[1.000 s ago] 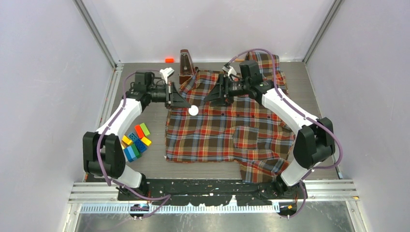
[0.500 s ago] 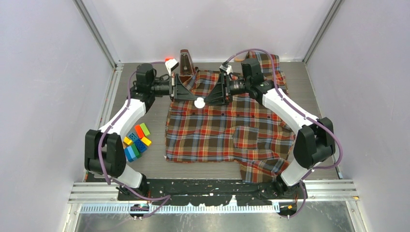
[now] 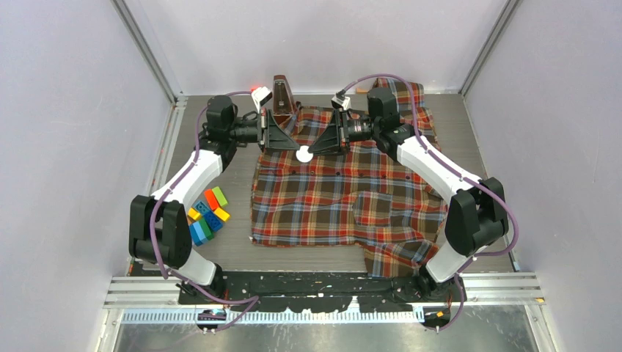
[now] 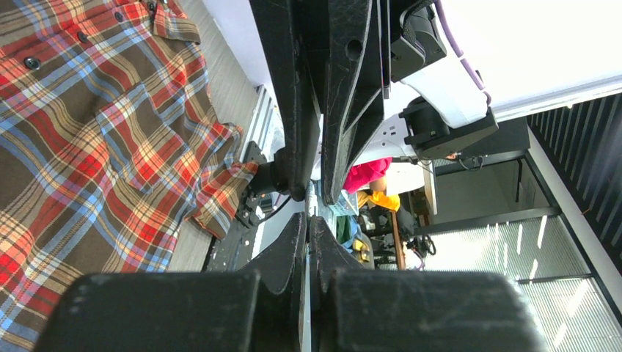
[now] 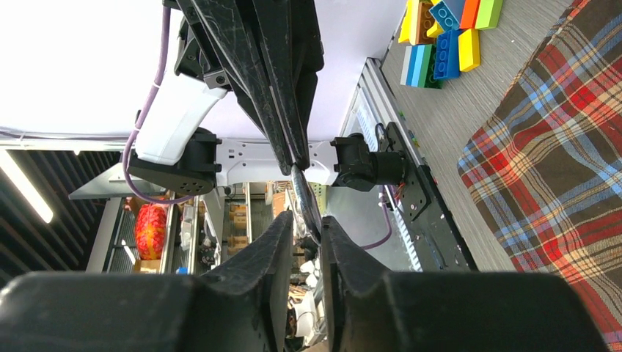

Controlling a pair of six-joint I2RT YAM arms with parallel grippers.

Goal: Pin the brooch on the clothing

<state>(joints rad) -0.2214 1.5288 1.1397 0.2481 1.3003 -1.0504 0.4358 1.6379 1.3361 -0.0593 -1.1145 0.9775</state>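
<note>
Both arms stretch out from the near edge, elbows bent outward, white forearm shells angling in so the wrists face each other high over the far middle of the desk (image 3: 235, 183). Purple cables loop over each wrist.

The left gripper (image 3: 295, 147) points right, its scuffed black plastic fingers pressed together on the rim of the brooch (image 3: 304, 154), a small flat white disc that shows as a thin sliver edge-on in both wrist views. The right gripper (image 3: 313, 152) points left to meet it, its tapered fingers (image 5: 279, 242) narrowly spread on either side of the same disc. Whether they touch it I cannot tell. The brooch hangs between the two tips, high above the cloth.

The shirt (image 3: 345, 191) lies flat across the middle and right of the desk. It is soft woven plaid in red, brown and light blue with dark buttons. One rumpled fold reaches the near edge and another bunches at the far right corner.

Glossy toy bricks (image 3: 207, 213) in several colours sit near the left edge on grey wood-grain.
</note>
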